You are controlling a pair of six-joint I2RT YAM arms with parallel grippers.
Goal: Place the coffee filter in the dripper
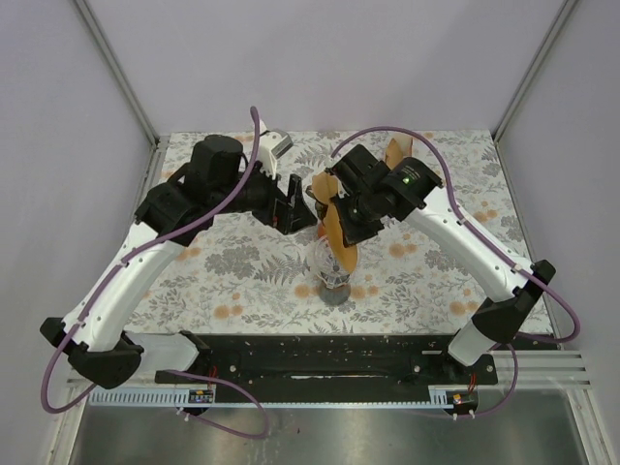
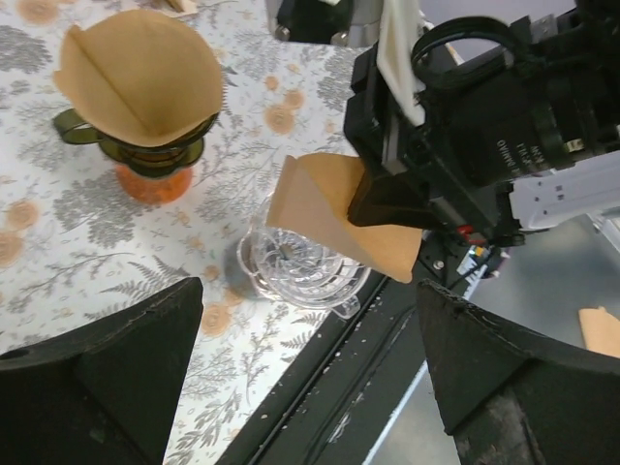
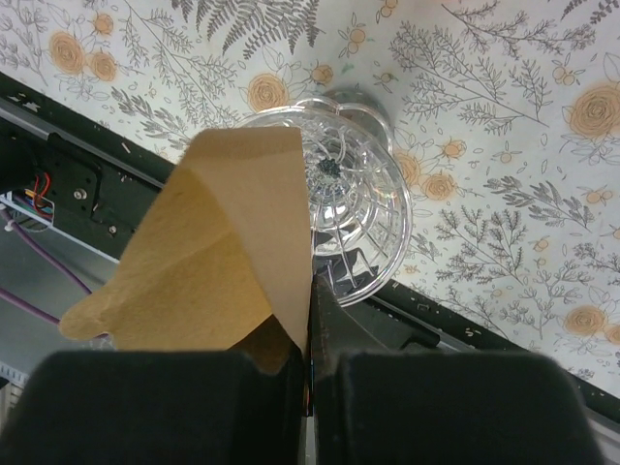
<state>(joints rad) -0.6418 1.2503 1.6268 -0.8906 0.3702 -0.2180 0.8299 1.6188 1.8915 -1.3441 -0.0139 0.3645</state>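
Note:
A brown paper coffee filter (image 3: 213, 262) hangs partly open with my right gripper (image 3: 310, 339) shut on its edge. Just beyond its tip stands the clear glass dripper (image 3: 354, 218) on the flowered table, with nothing inside it. From above, the filter (image 1: 335, 237) is held tilted over the dripper (image 1: 329, 269), its lower end near the rim. My left gripper (image 1: 291, 208) hovers just left of the filter with its jaws wide open and nothing between them. In the left wrist view the filter (image 2: 329, 218) sits over the dripper (image 2: 300, 262), between that gripper's (image 2: 310, 378) spread fingers.
A second, dark green dripper (image 2: 140, 145) on an orange base holds an opened brown filter (image 2: 145, 77) at the back of the table (image 1: 242, 262). The black mounting rail (image 1: 329, 363) runs along the near edge, close to the clear dripper.

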